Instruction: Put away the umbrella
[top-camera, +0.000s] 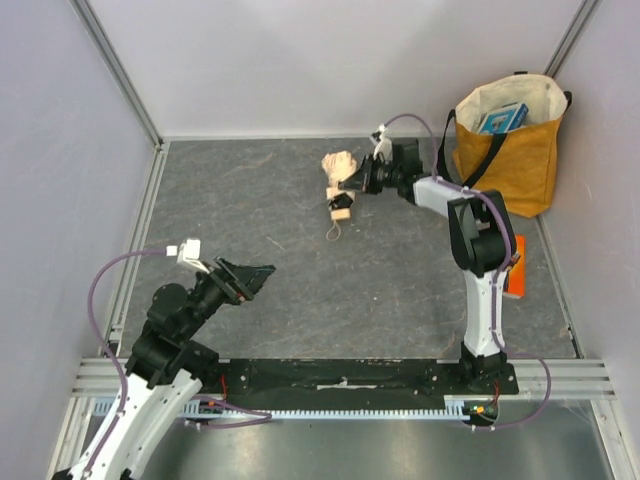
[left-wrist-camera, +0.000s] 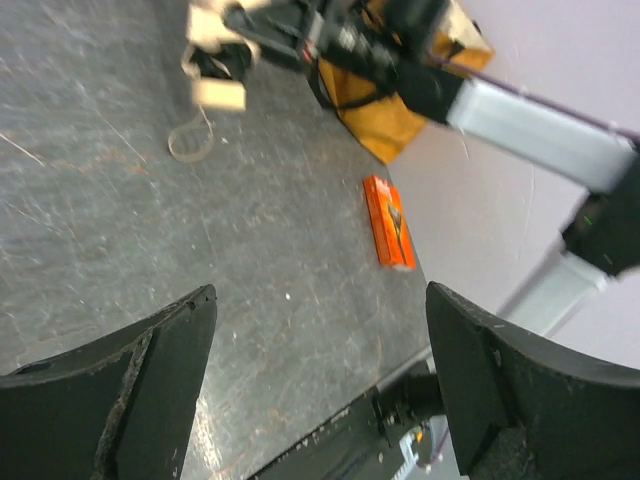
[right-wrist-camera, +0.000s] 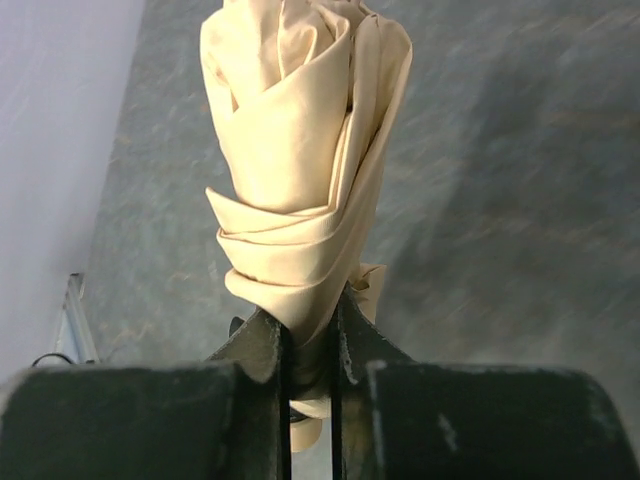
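The right gripper (right-wrist-camera: 310, 335) is clamped on the folded umbrella (right-wrist-camera: 300, 150), well apart from the bag (top-camera: 505, 150). The left gripper (top-camera: 250, 280) hangs wide open. Stowing is not yet done.

Tally from where I sit: 1 compact umbrella of pale beige-cream fabric (top-camera: 338, 164), carrying 1 small light wooden knob handle (top-camera: 342, 206) and 1 thin cord loop (top-camera: 333, 235); 1 mustard-yellow cloth tote bag with black straps (top-camera: 520, 165); 1 small blue printed box (top-camera: 502, 118); 1 flat orange rectangular packet (top-camera: 514, 270); 2 black two-finger pincers, both mine, left pincer (top-camera: 262, 283) and right pincer (top-camera: 345, 186); 1 dark grey scuffed table top (top-camera: 400, 290)
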